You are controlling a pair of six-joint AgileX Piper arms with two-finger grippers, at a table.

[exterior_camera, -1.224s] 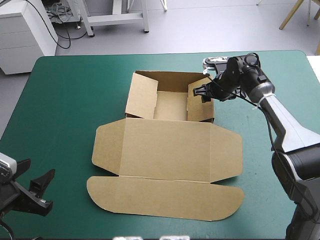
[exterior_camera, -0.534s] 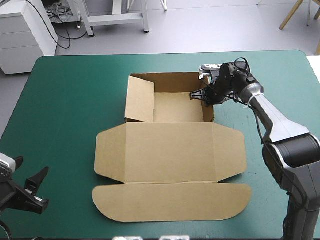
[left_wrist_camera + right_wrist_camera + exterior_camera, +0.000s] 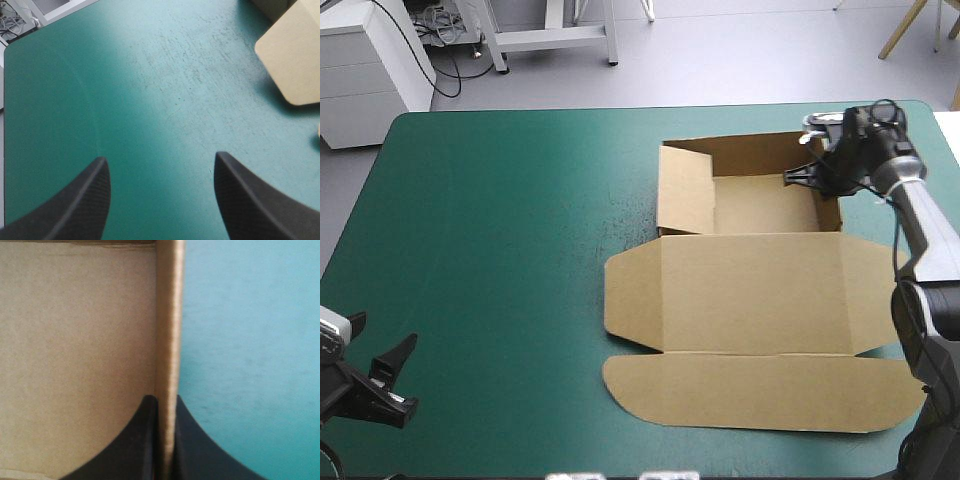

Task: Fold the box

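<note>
**High view:** The box lies on the right half of the worktop, its brown board partly raised into an open tray. The tray sits toward the far edge. Its far wall and right wall stand up, and its left wall leans so that its broad face shows. The lid stretches out above the teal-green cover toward the near edge. It is a wide panel with a short flap on each side and a long flap with rounded ends beyond it, nearest the robot. The right gripper is at the top edge of the tray's right wall, near the far right corner. The left gripper hangs over the near left corner of the worktop, well apart from the box, with its black jaws spread.

**Left wrist view:** The left gripper has its jaws standing wide apart with only bare teal-green cover between them. Ahead and off to one side, a rounded corner of a flat box flap hangs above the cover.

**Right wrist view:** The right gripper has its jaws all but together, clamped on the thin upright edge of the tray wall, one jaw on each face. The pale brown inside of the tray lies on one side of the wall and the teal-green cover on the other.
</note>
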